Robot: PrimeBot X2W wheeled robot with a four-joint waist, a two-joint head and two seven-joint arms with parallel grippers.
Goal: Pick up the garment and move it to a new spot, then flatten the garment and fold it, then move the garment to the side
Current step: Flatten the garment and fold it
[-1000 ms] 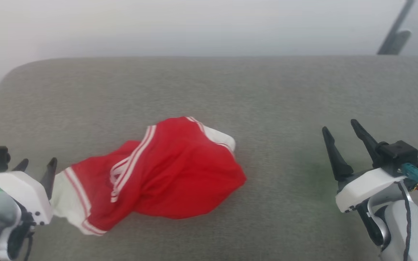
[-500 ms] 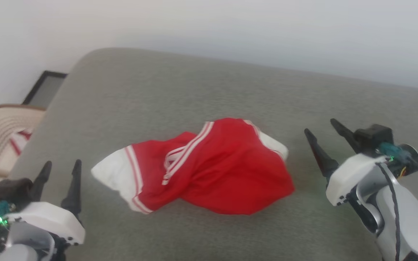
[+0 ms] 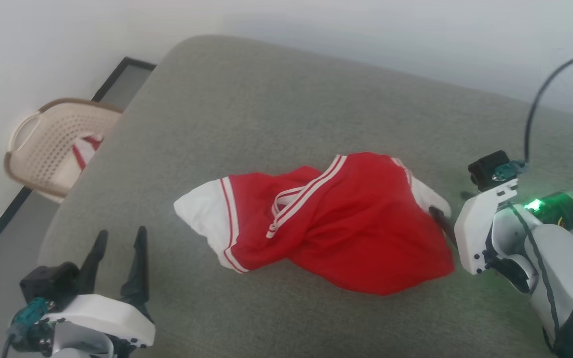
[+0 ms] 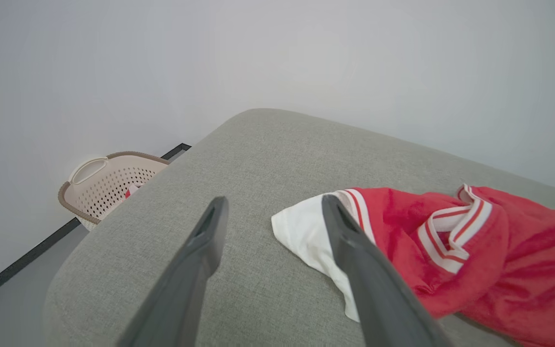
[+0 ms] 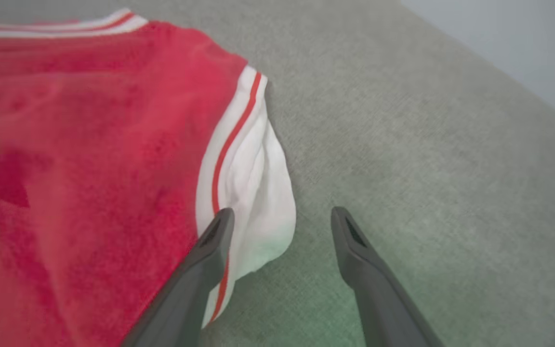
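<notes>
Head view, nearest first: L gripper [image 3: 122,233] sits on the near side of the garment [image 3: 346,223], off its L end and clear of it. Its jaws are spread wide w/ nothing between them.

The garment is crumpled in a heap on the grey cushion [image 3: 266,99], w/ one white sleeve at its L end and one at its R end.

R gripper [image 5: 282,214] is tight against the garment's R end. It's also spread wide and holds nothing. In the R wrist view, one finger lies over the edge of the R white sleeve and the other is over bare cushion just beside it.

What changed in the last sec:
- Cam swung left, so the whole pic slid.
- Relative to the garment, R gripper went from well apart to right at the sleeve.
- L gripper, which was hard by the L sleeve, now stands off from it.
- The heap itself looks the same shape.

My read is that R is lining up the first pick on that sleeve. Nothing is lifted yet, so the move, flatten and fold steps are all still to do.

Beyond the garment's L end, off the cushion, a beige basket [image 3: 47,144] has come into frame. There's a small red-white cloth [image 3: 83,149] in it, which isn't my target.

Count:
- 1 garment w/ 2 sleeves showing
- 2 grippers
- 1 basket
- 1 cloth in it
</notes>
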